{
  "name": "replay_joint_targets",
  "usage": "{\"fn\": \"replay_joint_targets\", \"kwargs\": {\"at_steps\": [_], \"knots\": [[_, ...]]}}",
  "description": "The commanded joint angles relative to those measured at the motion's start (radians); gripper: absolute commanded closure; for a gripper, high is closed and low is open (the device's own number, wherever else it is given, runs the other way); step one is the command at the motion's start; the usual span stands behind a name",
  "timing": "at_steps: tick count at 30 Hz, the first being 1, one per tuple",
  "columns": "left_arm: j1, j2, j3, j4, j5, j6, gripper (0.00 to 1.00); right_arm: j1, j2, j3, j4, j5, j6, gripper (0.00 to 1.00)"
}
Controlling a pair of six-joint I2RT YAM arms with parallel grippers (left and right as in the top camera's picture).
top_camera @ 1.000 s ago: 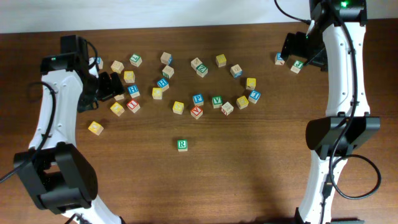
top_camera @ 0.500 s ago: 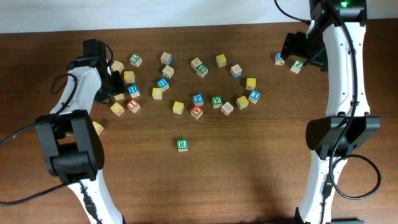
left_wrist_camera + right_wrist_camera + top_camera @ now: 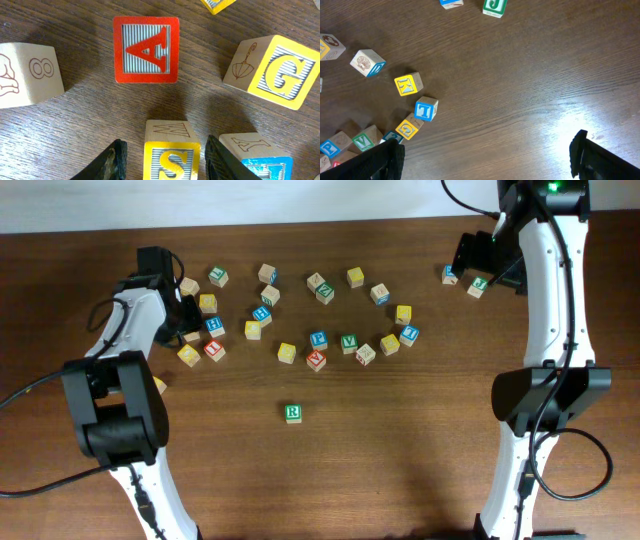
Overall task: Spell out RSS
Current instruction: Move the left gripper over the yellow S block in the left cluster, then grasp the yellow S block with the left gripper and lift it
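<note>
Our left gripper (image 3: 165,150) stands open astride the small wooden cube with the yellow S face (image 3: 172,162). There is a gap on either side, so it has hold of nothing yet. The worry is the blue-faced wooden cube (image 3: 257,157), which lies just beside the right-hand finger. If we close or drop carelessly, that finger may catch it and drag it along, or twist the S cube out of square. The red-faced A cube (image 3: 146,49) beyond looks safely apart. The green-faced R cube (image 3: 292,412) sits alone, nearer than the cluster, and a clumsy placement could knock it. We cannot pick out the second S overhead, so a wrong yellow cube is possible. Our right gripper (image 3: 485,147) hangs wide open and empty.
</note>
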Motion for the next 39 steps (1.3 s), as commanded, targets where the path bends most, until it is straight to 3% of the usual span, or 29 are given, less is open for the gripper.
{"fn": "replay_joint_targets", "kwargs": {"at_steps": [1,5,9,13,16,19,20,28,32,35,39], "knots": [[0.002,0.026,0.003,-0.004,-0.006,0.002,0.58,-0.005,-0.012,0.0,-0.002,0.008,-0.007,0.02],[0.002,0.03,0.003,-0.003,-0.012,0.002,0.66,-0.005,-0.012,0.0,-0.002,0.008,-0.007,0.02],[0.002,0.03,0.003,-0.003,-0.014,0.002,0.65,-0.005,-0.012,0.0,-0.002,0.008,-0.007,0.02],[0.003,0.03,0.003,0.015,-0.014,0.002,0.58,-0.005,-0.012,0.0,-0.002,0.008,-0.007,0.02],[0.003,0.03,0.003,0.021,-0.006,0.095,0.6,-0.005,-0.012,0.0,-0.002,0.008,-0.007,0.02],[0.002,0.044,0.003,0.007,-0.006,0.11,0.65,-0.005,-0.012,0.0,-0.002,0.008,-0.007,0.02],[0.002,0.058,0.003,0.003,-0.006,0.111,0.59,-0.005,-0.012,0.0,-0.002,0.008,-0.007,0.02],[0.003,0.065,0.041,0.018,-0.014,0.11,0.69,-0.005,-0.012,0.0,-0.002,0.008,-0.007,0.02],[0.003,0.065,0.077,-0.034,-0.014,0.11,0.82,-0.005,-0.012,0.0,-0.002,0.008,-0.007,0.02],[0.003,0.065,0.085,-0.066,-0.014,0.11,0.82,-0.005,-0.012,0.0,-0.002,0.008,-0.007,0.02],[0.003,0.055,0.265,-0.3,-0.004,0.109,0.81,-0.005,-0.012,0.0,-0.002,0.008,-0.007,0.02]]}}
